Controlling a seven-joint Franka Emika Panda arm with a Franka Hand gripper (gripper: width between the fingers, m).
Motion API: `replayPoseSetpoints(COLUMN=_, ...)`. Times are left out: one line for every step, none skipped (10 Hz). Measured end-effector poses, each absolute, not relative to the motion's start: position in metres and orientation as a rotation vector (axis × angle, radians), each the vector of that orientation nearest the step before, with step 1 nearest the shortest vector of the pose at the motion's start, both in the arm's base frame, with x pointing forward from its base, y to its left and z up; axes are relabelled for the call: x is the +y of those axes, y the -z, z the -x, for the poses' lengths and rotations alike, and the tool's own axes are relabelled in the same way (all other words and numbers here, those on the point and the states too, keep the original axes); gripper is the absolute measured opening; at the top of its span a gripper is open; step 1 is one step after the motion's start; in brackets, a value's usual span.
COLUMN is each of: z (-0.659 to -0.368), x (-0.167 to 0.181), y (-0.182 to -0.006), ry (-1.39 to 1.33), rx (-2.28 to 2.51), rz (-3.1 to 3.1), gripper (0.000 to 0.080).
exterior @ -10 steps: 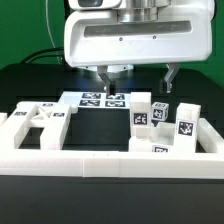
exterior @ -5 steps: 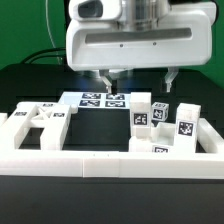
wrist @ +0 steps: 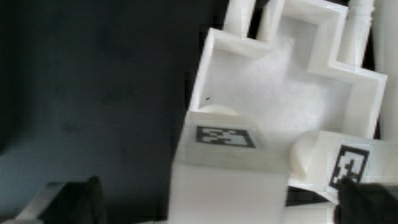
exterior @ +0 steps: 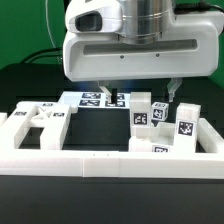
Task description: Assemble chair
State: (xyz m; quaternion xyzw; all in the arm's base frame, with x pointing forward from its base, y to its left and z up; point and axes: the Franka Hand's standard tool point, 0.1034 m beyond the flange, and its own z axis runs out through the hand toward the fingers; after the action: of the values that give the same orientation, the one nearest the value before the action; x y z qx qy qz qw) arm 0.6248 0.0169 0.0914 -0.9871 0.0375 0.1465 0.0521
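The tool (exterior: 136, 93) is about as high over the counter (exterior: 100, 128) as a second ago. Its jaws stand wide apart, empty. The chair parts (exterior: 160, 118) lie unmoved.

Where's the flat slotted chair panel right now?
The slotted panel lies flat at the exterior view's left, behind the white border rail, left of the marker board.

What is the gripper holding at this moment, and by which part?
Nothing is held. The gripper is open, its fingers spread wide and touching nothing; the white slotted panel lies off at the exterior view's left, not gripped.
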Motion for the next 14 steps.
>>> replayPoseSetpoints(z=-0.624, x=0.017, y=-0.09, ry=-0.444, rx=0.11, rz=3.004, gripper=0.0561)
replayPoseSetpoints(z=-0.626, x=0.018, y=-0.09, ry=-0.424, rx=0.103, rz=3.009, gripper=0.0389)
replayPoseSetpoints(z=-0.626, x=0.018, y=-0.09, ry=-0.422, rx=0.104, rz=3.009, gripper=0.0389)
replayPoseSetpoints(z=-0.626, x=0.018, y=-0.09, ry=-0.422, rx=0.104, rz=3.009, gripper=0.0284)
replayPoseSetpoints(z=-0.626, x=0.018, y=-0.09, ry=-0.424, rx=0.129, rz=3.009, gripper=0.0284)
replayPoseSetpoints(z=-0.626, x=0.018, y=-0.09, ry=-0.425, rx=0.148, rz=3.01, gripper=0.0284)
replayPoseSetpoints(z=-0.626, x=0.018, y=-0.09, ry=-0.425, rx=0.148, rz=3.01, gripper=0.0284)
replayPoseSetpoints(z=-0.627, x=0.02, y=-0.09, ry=-0.416, rx=0.299, rz=3.015, gripper=0.0284)
replayPoseSetpoints(z=-0.625, x=0.024, y=-0.09, ry=-0.421, rx=0.513, rz=3.007, gripper=0.0284)
replayPoseSetpoints(z=-0.624, x=0.028, y=-0.09, ry=-0.405, rx=0.709, rz=2.988, gripper=0.0284)
replayPoseSetpoints(z=-0.624, x=0.033, y=-0.09, ry=-0.388, rx=0.891, rz=2.956, gripper=0.0284)
replayPoseSetpoints(z=-0.624, x=0.035, y=-0.09, ry=-0.383, rx=1.038, rz=2.92, gripper=0.0284)
replayPoseSetpoints(z=-0.624, x=0.038, y=-0.09, ry=-0.373, rx=1.21, rz=2.867, gripper=0.0284)
replayPoseSetpoints(z=-0.625, x=0.039, y=-0.09, ry=-0.361, rx=1.323, rz=2.826, gripper=0.0284)
